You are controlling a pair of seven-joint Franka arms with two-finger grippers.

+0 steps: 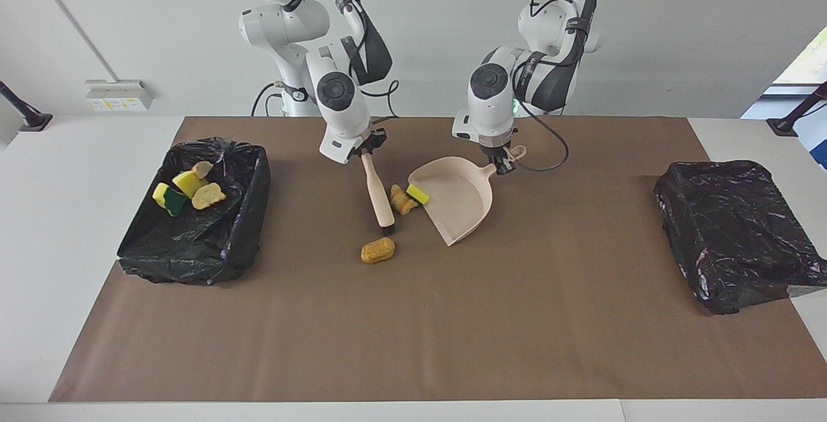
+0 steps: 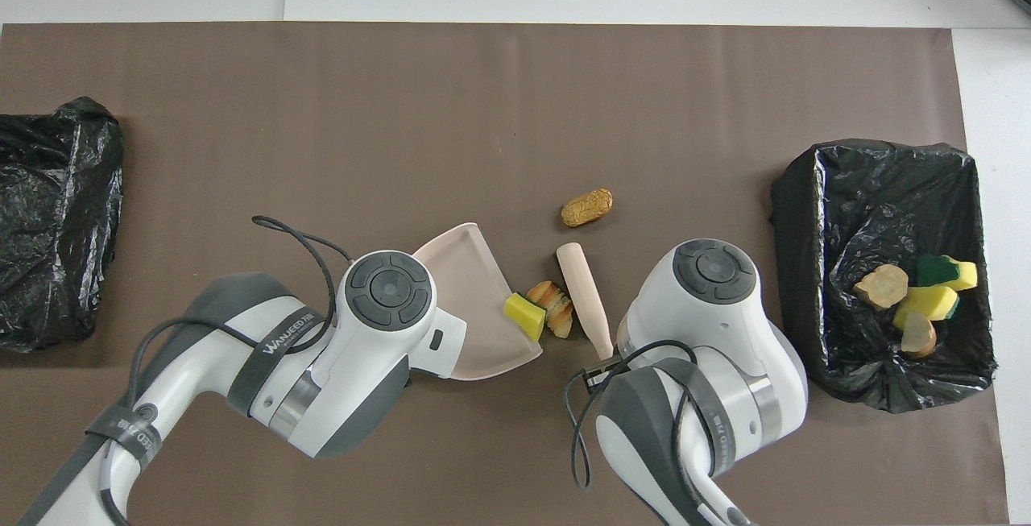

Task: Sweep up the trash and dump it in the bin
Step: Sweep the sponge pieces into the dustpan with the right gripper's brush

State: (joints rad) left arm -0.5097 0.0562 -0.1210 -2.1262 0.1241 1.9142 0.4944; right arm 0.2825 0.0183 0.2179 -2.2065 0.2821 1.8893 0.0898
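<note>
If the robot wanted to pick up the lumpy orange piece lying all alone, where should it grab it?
Probably from straight above, pinching across the narrow middle of the orange piece. It lies flat and long on the mat, apart from the brush, so its long sides are free.

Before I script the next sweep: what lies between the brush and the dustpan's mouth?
A tan bread-like chunk and a yellow sponge piece at the beige dustpan's lip, beside the beige brush; both views show it.

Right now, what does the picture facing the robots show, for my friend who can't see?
The right pincer holds a brush beside two scraps at the lip of a dustpan held by the left pincer. One bread chunk lies loose.
</note>
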